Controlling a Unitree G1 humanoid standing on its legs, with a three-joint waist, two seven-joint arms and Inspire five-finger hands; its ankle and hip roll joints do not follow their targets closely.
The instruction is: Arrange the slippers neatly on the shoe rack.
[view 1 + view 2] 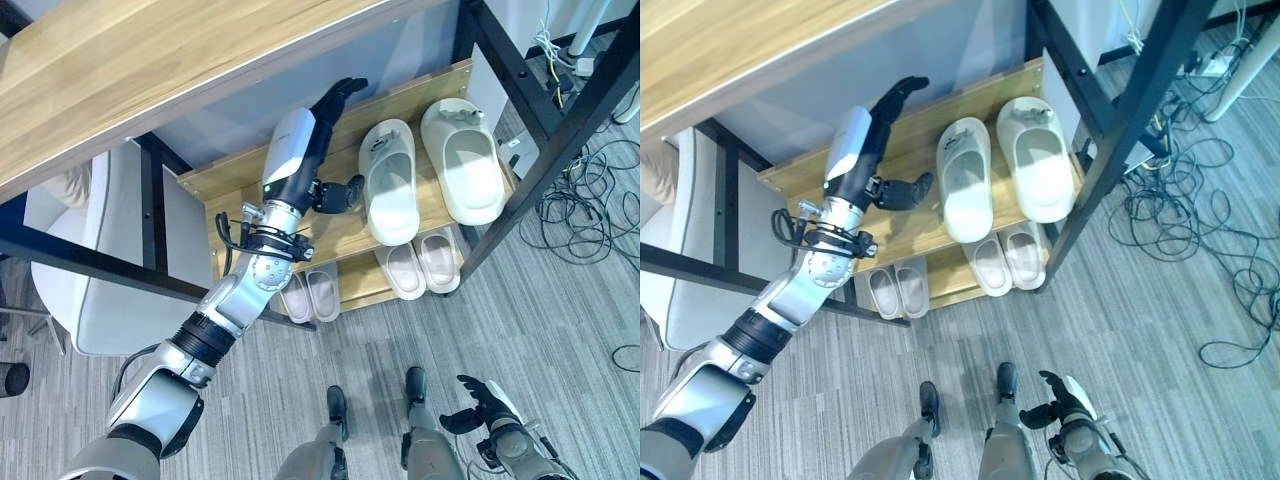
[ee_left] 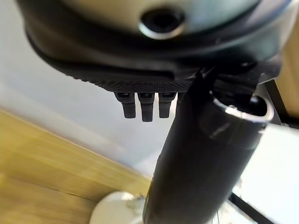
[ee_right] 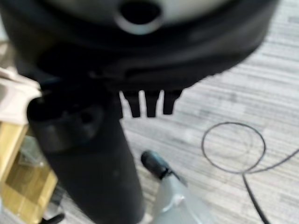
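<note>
— What fills the frame from your head?

— A wooden tabletop [image 1: 150, 70] across the upper left, and under it the shoe rack [image 1: 230, 180] at centre. On its top shelf a pair of large cream slippers [image 1: 430, 170] lies side by side, right of centre; the lower shelf holds two smaller pairs, a pale pair [image 1: 420, 262] beneath them and another pair [image 1: 310, 293] further left.

— And your hands?

— My left hand [image 1: 335, 105] reaches over the top shelf, just left of the cream slippers, fingers straight, holding nothing. My right hand [image 1: 478, 405] hangs at the lower right above the striped floor [image 1: 560, 320], relaxed and empty.

— Do the wrist cameras add anything?

— The left wrist view catches a cream slipper's rim [image 2: 117, 210] beside my thumb; the right one shows floor.
</note>
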